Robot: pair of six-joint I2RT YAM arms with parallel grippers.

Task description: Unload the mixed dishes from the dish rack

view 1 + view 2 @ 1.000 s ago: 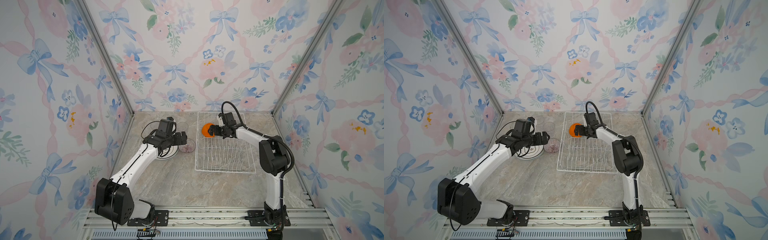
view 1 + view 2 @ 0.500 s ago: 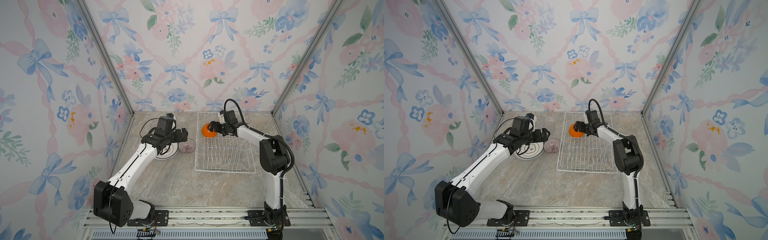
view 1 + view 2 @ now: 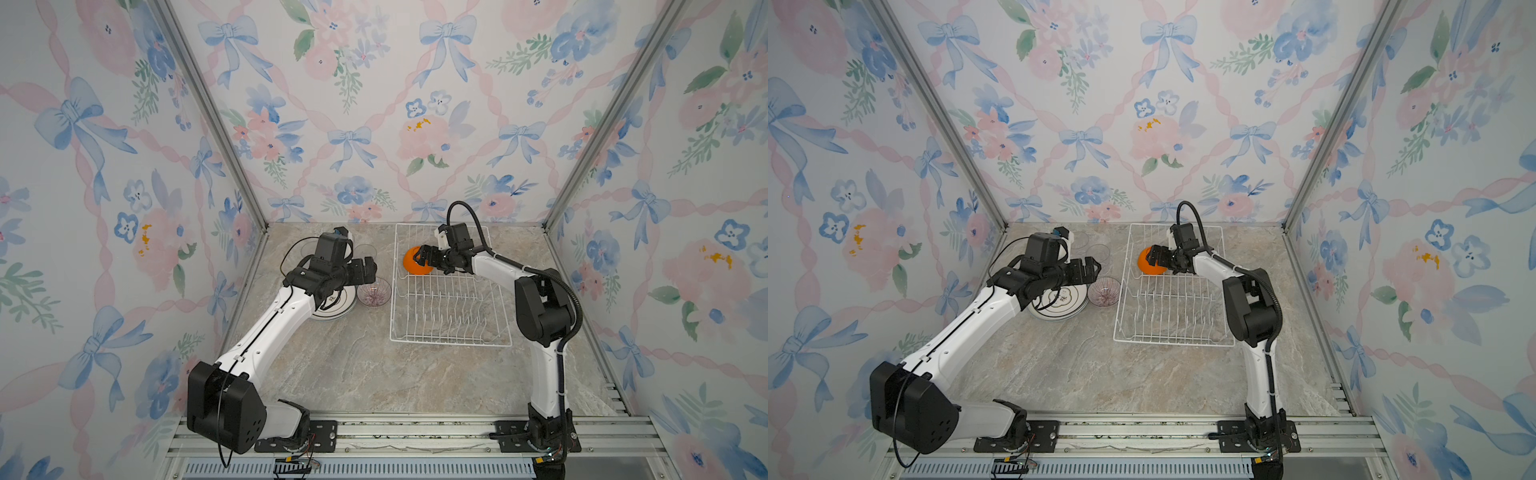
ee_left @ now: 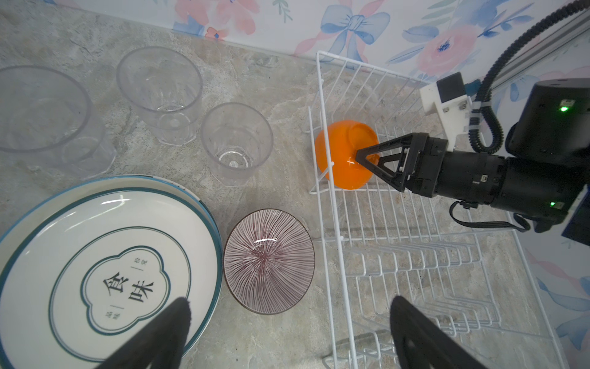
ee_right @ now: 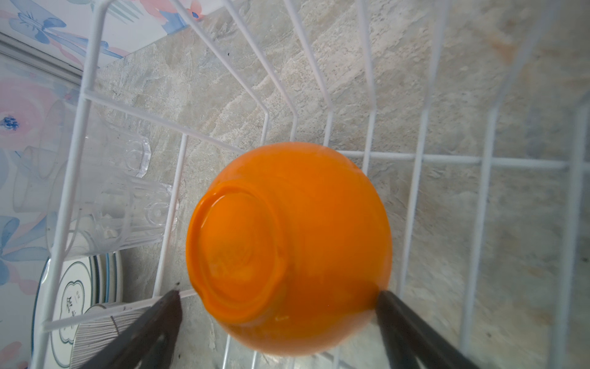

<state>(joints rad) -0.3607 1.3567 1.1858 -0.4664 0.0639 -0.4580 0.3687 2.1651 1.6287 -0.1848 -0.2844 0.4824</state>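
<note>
The white wire dish rack (image 3: 451,344) (image 3: 1171,341) stands right of the middle. An orange bowl (image 3: 413,264) (image 3: 1148,266) (image 5: 287,242) rests tilted in its back left corner, foot ring up. My right gripper (image 3: 422,255) (image 5: 277,294) is open and straddles the bowl. One fingertip (image 5: 383,297) is at the bowl's side; the other stands apart from it. My left gripper (image 3: 368,266) (image 4: 289,302) hangs open and empty. It is above the table between the stacked white plates (image 4: 95,255) and the rack's left wall (image 4: 329,204).
A small ribbed bowl (image 4: 269,260) (image 3: 374,292) sits upright between the plates (image 3: 340,305) and the rack. Three clear tumblers (image 4: 159,92) (image 4: 236,140) (image 4: 41,111) stand behind the plates near the back wall. Upright prongs (image 3: 453,307) fill the rack's front half.
My left gripper has drawn slightly back and up from the plates, still open. My right gripper has edged a little closer round the orange bowl.
</note>
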